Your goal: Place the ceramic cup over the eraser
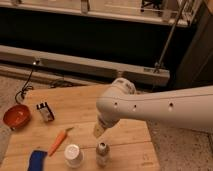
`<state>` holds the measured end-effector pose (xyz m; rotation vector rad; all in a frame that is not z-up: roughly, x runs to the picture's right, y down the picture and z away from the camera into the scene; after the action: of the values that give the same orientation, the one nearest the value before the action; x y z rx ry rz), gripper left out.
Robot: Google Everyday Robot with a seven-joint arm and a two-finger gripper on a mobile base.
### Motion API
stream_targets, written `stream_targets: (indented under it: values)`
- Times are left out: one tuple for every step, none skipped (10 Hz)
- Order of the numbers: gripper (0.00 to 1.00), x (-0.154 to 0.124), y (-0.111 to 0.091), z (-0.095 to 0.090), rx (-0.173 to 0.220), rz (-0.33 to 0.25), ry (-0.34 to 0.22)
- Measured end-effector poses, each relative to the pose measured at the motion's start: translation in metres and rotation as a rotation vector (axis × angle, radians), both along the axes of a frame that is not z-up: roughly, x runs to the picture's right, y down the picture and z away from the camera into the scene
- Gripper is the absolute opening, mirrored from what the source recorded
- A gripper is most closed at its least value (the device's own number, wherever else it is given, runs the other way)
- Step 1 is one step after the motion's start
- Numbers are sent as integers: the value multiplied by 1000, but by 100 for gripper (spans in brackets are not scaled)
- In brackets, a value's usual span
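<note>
Fingers (98, 131) of the gripper (99, 132): spread, carrying nothing, hanging under the pale arm (155, 107) above the middle of the bench (125, 137).

Ceramic cup (73, 155): stands upright near the front edge of the bench. It lies lower and to the left of the fingers in the camera view, near them but not touching. Whether its mouth faces up or down cannot be told.

Metal can (102, 153): stands just beside the cup on its right, almost directly below the fingers. In my judgement it is the nearer object and the one at risk of being struck or taken by mistake.

Eraser (45, 111): sits well apart from the cup, toward the left rear of the bench, just beside the red bowl (16, 116). The carrot (60, 141) lies between cup and eraser.

Assessment: the cup is not yet grasped. The approach must go down and leftward, clear of the can.
</note>
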<state>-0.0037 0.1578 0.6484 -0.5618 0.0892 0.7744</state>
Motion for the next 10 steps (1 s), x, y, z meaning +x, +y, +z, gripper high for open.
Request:
stream_targets:
  values:
    - [76, -15, 3, -6, 2, -42, -36]
    - [76, -42, 5, -18, 22, -103, -95]
    - [76, -59, 7, -28, 42, -146, -134]
    - [76, -78, 11, -39, 59, -195, -175]
    - [76, -102, 24, -51, 67, -258, -220]
    - [76, -113, 36, -55, 62, -297, -238]
    - [76, -124, 52, -58, 52, -336, -256]
    - [76, -136, 77, -57, 30, -385, -274]
    - [76, -145, 97, -52, 13, -416, -284]
    - [76, -149, 106, -48, 7, -424, -288]
